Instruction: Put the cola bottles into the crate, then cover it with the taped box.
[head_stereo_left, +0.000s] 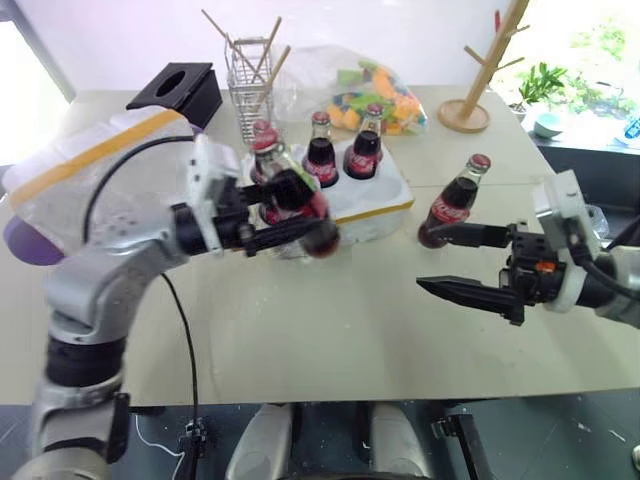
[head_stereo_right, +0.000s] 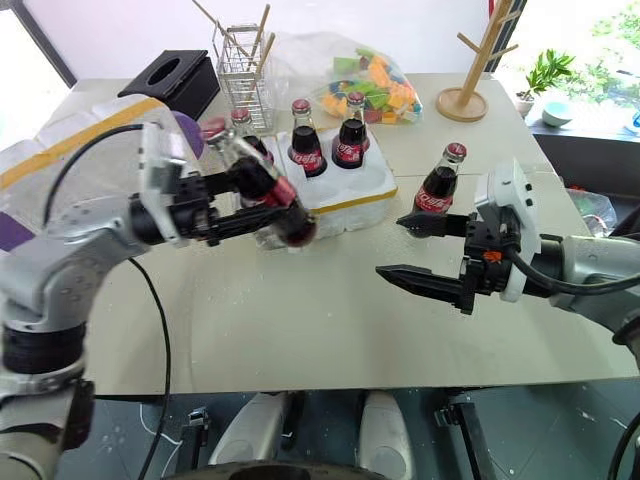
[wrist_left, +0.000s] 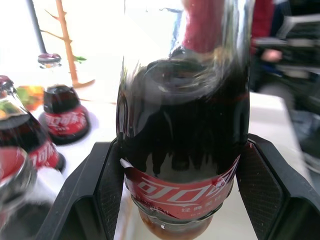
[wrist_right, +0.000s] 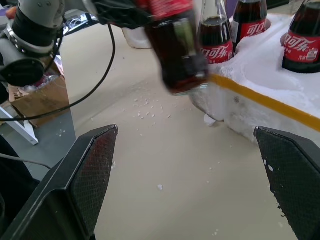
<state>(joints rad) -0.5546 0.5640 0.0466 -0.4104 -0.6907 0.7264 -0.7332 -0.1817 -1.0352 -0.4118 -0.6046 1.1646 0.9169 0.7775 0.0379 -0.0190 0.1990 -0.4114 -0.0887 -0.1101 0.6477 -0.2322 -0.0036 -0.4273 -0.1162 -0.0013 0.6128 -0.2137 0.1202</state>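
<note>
Over table beside crate (head_stereo_left: 385, 205) | left gripper (head_stereo_left: 300, 232) pinching bottle (head_stereo_right: 262, 185) at label, tilted, lifted | right gripper (head_stereo_left: 465, 262) spread wide, empty, near standing bottle (head_stereo_left: 455, 203) | glass: stiff, slick, fragile, weighty; best clamped mid-body, lowered upright.

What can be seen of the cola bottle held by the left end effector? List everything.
The held cola bottle is small clear glass, filled with dark cola, with a red label bearing white script low on its body. The left end effector clamps it between two black fingers at label height. It is lifted off the table and tilted, its base toward the table's middle, in front of the crate. Nothing else touches it.
</note>
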